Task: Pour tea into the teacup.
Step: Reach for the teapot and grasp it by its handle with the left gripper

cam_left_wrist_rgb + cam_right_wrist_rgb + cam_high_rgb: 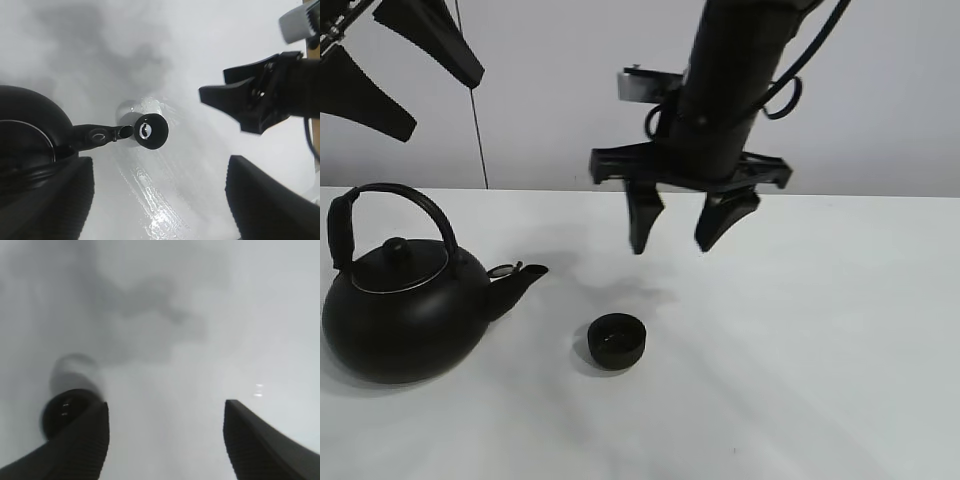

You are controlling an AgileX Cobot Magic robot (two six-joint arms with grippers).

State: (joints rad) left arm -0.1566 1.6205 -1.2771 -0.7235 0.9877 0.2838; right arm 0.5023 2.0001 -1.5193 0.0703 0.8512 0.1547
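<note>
Matte black and bowl-like, the small round handleless teacup [616, 340] stands upright on the smooth white table [820, 390]. It sits just off the tip of the short spout [515, 283] of a large round black kettle [405, 320], and apart from the kettle's bulging body. The kettle carries a thick arched handle [390, 195] and a knobbed lid [400, 265] edged by a thin pale ring. A small glint shows inside the cup; whether it holds liquid cannot be told.

The right gripper [673, 244] hangs in the air above the table, behind the cup and a little to its right in the high view, touching nothing. Its two tapered black fingers [645, 215] point down from a wide crossbar and are spread apart. In the right wrist view the inner faces of these fingers look finely ribbed, and one of them partly covers the cup.

The left gripper [442, 104] is raised high above the kettle, its wedge-shaped black fingers likewise parted and empty. From the left wrist view the cup's rim appears as a dark disc next to the spout's end, with glossy streaks on the table surface near it.
</note>
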